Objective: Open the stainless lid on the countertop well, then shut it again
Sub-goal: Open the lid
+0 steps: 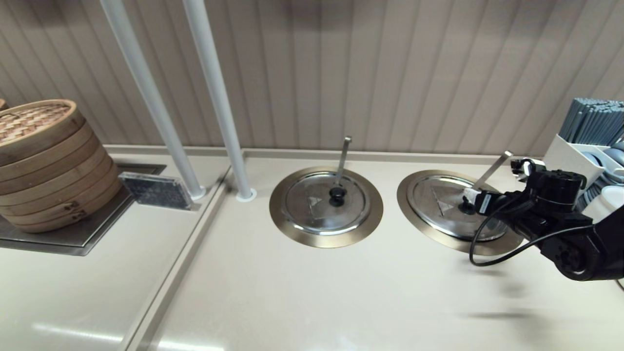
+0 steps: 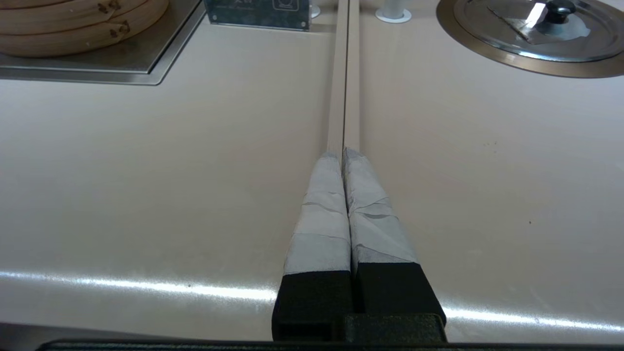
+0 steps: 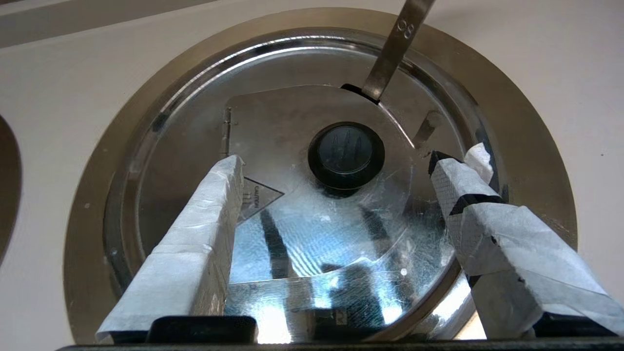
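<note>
Lid (image 3: 312,229) shiny — black knob (image 3: 346,155) (seated flat).

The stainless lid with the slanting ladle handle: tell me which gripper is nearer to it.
Right. The right gripper hangs open over the stainless lid, straddling its black knob. The left gripper, shut, is over bare counter, far away.

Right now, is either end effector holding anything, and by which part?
Nothing is held. The right end effector is open around the stainless lid's knob; the left end effector is shut, empty.
</note>
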{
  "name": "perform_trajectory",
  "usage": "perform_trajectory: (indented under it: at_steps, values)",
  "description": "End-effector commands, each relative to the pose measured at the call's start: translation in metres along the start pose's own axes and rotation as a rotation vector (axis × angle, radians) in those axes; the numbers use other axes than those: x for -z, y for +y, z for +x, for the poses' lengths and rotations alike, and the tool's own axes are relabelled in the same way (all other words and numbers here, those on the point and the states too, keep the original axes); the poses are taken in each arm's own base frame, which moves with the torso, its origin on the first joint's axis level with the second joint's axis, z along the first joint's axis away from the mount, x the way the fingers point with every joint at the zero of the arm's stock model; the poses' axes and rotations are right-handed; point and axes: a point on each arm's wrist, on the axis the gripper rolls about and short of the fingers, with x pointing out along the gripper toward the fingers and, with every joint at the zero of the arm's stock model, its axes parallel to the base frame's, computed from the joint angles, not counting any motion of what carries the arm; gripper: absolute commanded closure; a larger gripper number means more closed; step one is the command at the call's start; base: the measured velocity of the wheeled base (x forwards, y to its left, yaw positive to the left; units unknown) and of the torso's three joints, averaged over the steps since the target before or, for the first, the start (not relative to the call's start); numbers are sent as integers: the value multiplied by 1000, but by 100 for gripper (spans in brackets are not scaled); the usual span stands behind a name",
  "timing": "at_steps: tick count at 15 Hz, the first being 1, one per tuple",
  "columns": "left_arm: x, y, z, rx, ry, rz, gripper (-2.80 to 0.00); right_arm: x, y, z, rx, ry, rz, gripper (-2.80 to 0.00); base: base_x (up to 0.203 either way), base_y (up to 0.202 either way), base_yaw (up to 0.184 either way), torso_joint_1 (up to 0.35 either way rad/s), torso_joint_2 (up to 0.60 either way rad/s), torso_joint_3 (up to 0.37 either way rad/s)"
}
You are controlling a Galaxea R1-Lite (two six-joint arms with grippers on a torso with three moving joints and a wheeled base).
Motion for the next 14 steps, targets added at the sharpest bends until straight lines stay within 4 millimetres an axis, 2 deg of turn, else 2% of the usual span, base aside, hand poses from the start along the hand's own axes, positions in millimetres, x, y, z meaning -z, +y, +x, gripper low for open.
perform_trajectory:
  at_steps: [1,5,14]
  values:
    - [0,0,0,0,1,0,0,18,-4,15,14,39,-6,-280,0,0,0,0,0,0]
    - [0,0,0,0,0,0,0,26,-8,41,21,7,-41,-280,0,0,0,0,0,0]
    - [0,0,0,0,1,0,0,32,-4,79,14,-33,-67,-280,0,0,0,0,0,0]
